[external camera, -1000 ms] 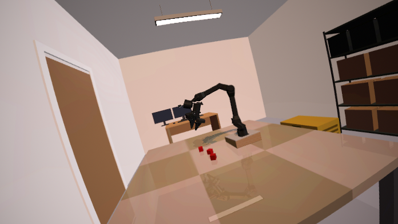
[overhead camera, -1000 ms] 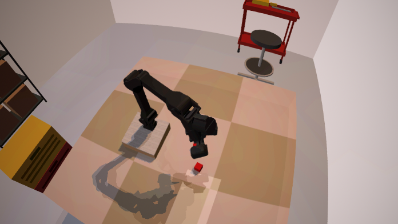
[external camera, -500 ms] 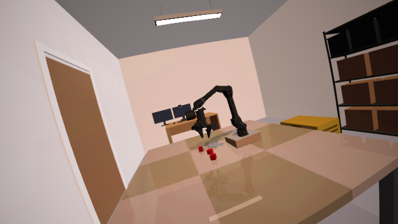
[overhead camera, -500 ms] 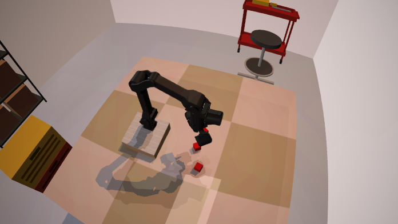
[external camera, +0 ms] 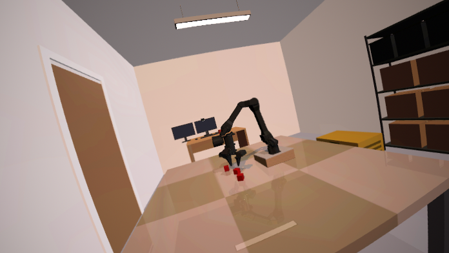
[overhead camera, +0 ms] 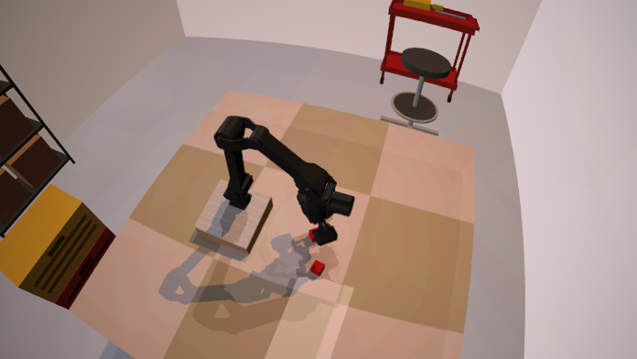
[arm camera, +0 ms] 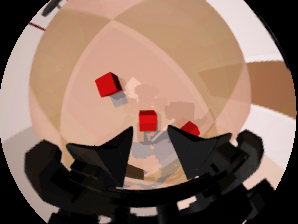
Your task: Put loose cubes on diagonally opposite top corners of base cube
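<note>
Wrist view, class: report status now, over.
Gripper open, empty, above the middle red cube. All three cubes on the table, none stacked. Nothing in the way.

The black arm point(overhead camera: 279, 153) rises from its foot left of the frame's middle in the top view, folds at a high elbow near the upper left of the checkered area, then slopes down to the right toward the centre. Its wrist point(overhead camera: 327, 197) bends so the gripper point(overhead camera: 324, 235) points straight down, close above the table. In the exterior view the gripper point(external camera: 233, 160) hangs at mid-frame with its two fingers point(external camera: 228, 158) spread apart. The wrist view shows both dark fingers splayed across the lower frame, jaws parted with nothing gripped between them.
</note>
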{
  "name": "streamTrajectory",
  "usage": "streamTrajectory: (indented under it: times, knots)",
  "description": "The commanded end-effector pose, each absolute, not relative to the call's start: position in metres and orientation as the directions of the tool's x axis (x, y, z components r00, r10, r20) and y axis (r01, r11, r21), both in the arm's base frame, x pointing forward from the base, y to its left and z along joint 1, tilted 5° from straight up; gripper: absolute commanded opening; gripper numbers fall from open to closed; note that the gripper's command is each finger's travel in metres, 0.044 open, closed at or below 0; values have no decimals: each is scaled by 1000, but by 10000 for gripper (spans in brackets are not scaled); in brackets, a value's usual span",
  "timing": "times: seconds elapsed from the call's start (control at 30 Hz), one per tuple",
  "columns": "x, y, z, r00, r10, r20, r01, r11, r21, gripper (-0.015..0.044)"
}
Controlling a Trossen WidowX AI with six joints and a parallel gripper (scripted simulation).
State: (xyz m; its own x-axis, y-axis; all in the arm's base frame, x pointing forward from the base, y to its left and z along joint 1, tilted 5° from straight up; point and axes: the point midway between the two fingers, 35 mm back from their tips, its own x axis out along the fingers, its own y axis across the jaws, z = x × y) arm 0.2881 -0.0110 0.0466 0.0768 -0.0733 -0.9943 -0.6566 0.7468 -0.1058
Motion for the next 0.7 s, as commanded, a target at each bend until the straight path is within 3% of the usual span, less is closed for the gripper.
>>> streamTrajectory:
  times: [0.0, 0.67]
  knots:
    - [285, -12, 40, 66, -76, -995, -660, 745, -101, 265]
    - [287, -14, 9, 65, -76, -995, -660, 745, -101, 265]
